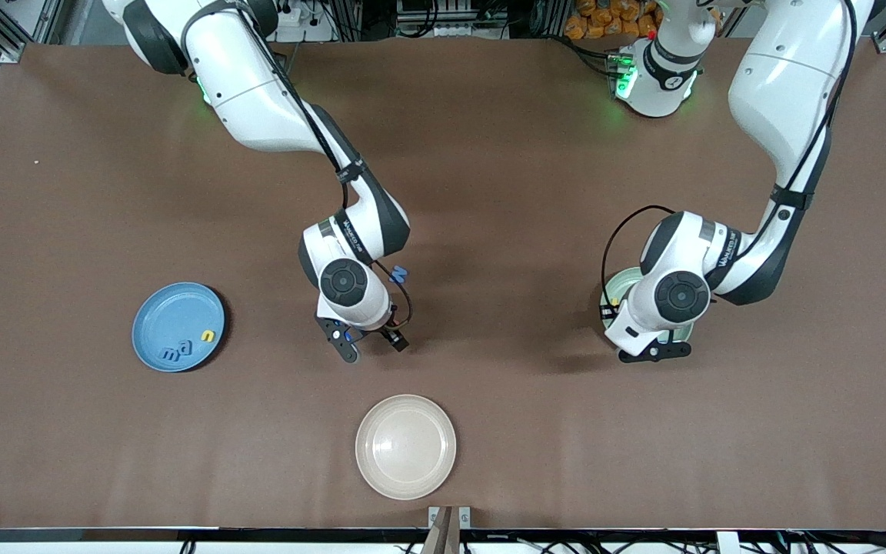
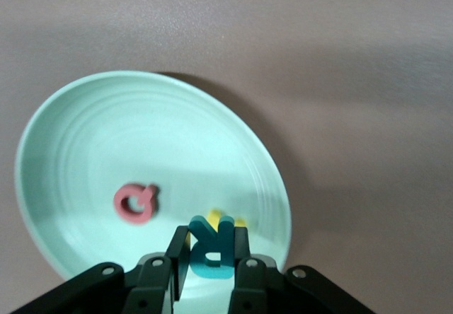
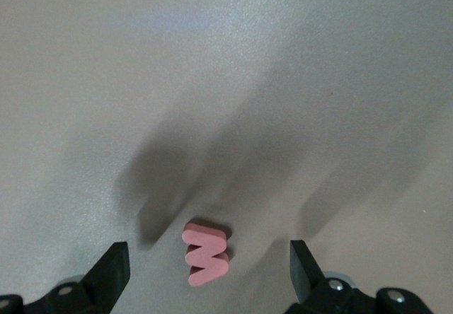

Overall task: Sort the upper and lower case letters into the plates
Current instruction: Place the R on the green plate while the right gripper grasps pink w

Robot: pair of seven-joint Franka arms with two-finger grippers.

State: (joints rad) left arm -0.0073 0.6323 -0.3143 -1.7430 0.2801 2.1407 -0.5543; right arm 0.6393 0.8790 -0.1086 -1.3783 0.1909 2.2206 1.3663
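**Left gripper over the green plate with a teal R; right gripper spread above a red W**

Over the pale green plate (image 2: 85, 137), your left gripper (image 2: 210, 261) is clamped on a teal letter R (image 2: 211, 247). Lying in that plate are a red letter (image 2: 135, 203) and a yellow letter (image 2: 237, 221) (mostly hidden by the R). The left wrist covers most of the plate from the front camera.

Toward the right arm's end from this plate, your right gripper (image 3: 209, 257) hangs with fingers wide apart over a red W (image 3: 206, 254) on the brown table (image 1: 489, 154). A blue letter (image 1: 399, 273) peeks out beside that wrist.

The cream plate (image 1: 405, 446) sits nearer the front camera than the green plate. The blue plate (image 1: 178, 326), at the right arm's end, holds two blue letters (image 1: 177, 352) and a yellow one (image 1: 208, 335).
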